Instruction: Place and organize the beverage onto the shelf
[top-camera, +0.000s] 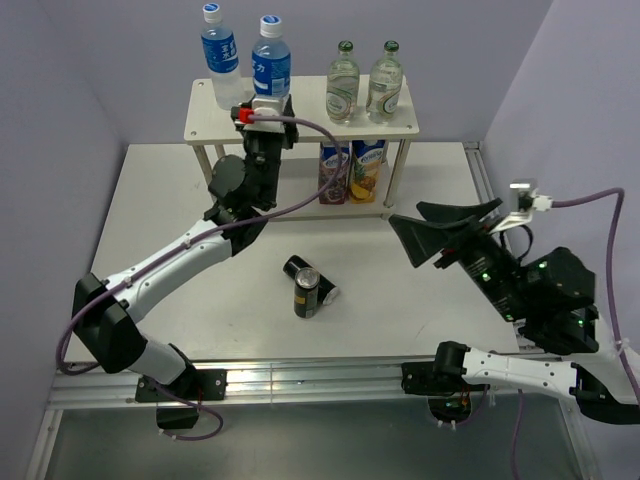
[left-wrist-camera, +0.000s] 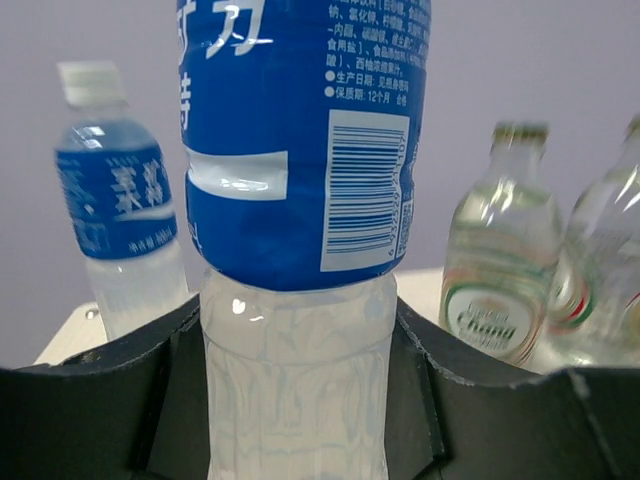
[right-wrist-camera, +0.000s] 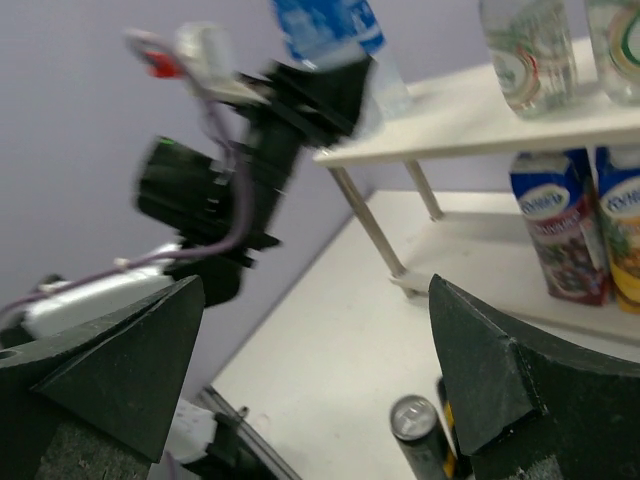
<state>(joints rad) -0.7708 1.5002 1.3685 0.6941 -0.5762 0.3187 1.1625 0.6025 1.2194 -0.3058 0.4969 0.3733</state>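
The left wrist view is cropping the water bottle (left-wrist-camera: 300, 150) at top and bottom — cap unseen. In the right wrist view the left arm (right-wrist-camera: 195, 190) is showing blurred, and the bottom edge is cutting the can (right-wrist-camera: 415, 428).

My top view looks down from above and behind both arm bases, across the counter (top-camera: 400, 320) to the shelf (top-camera: 205, 118) at the far wall. My left wrist camera sits very close behind a water bottle (left-wrist-camera: 300, 150) held in my left gripper. My right wrist camera looks from high up and farther off, past the fingers of the right end effector (right-wrist-camera: 318, 320), toward the same shelf corner and bottle.
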